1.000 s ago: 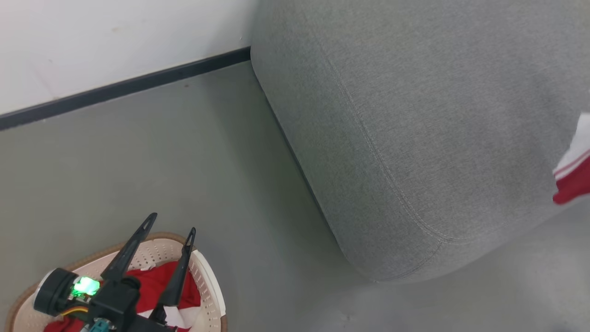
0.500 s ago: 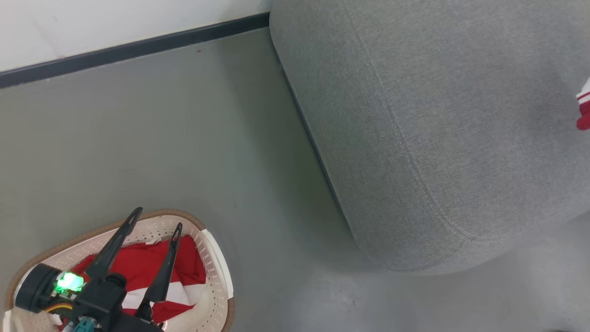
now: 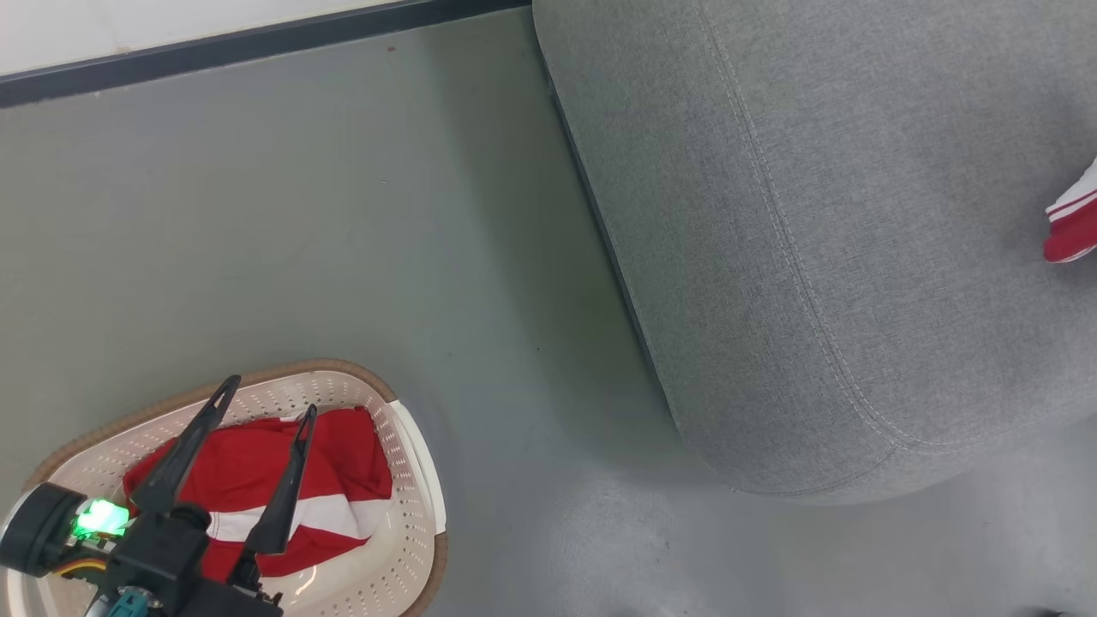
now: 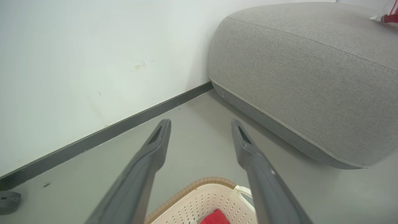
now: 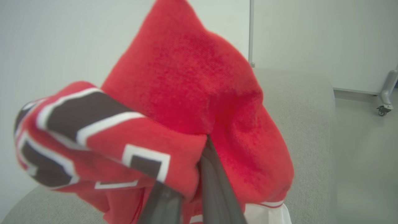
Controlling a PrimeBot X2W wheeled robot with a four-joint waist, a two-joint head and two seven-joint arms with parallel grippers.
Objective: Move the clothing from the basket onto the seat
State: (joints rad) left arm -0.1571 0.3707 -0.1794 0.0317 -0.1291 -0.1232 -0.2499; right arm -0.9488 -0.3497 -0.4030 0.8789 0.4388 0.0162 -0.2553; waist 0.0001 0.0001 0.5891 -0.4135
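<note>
Two red garments logged. Garment A [image 3: 257, 480]: red w/ a white band, crumpled inside the basket [image 3: 390, 557]. The basket stands on the grey floor [image 3: 343, 214] at lower L of head view, brown rim up, well apart from the seat [image 3: 857, 214].

Garment B [image 5: 192, 87]: red, black-and-white block lettering on the fold at L of the R wrist view, white trim w/ a thin red stripe at the bottom. It is bunched round the right gripper [image 5: 194, 177].

Right gripper: fingers pinched almost together on garment B. Fabric drapes over them and hides the tips. Grey seat top lies behind and below the bundle. In head view a red-and-white edge of garment B shows at the far R edge, over the seat top, w/ a shadow beside it. Contact btwn garment B and the seat: cannot tell.

Left gripper [image 3: 271, 397]: fingers spread wide, nothing btwn them. It hangs above the basket, tips over garment A and the far rim in head view. In L wrist view the fingers point out over the floor toward the dark baseboard [image 4: 93, 138], w/ the basket rim and a bit of red below them. No contact seen w/ basket or fabric. Green light [image 3: 98, 518] lit on the L wrist.
</note>
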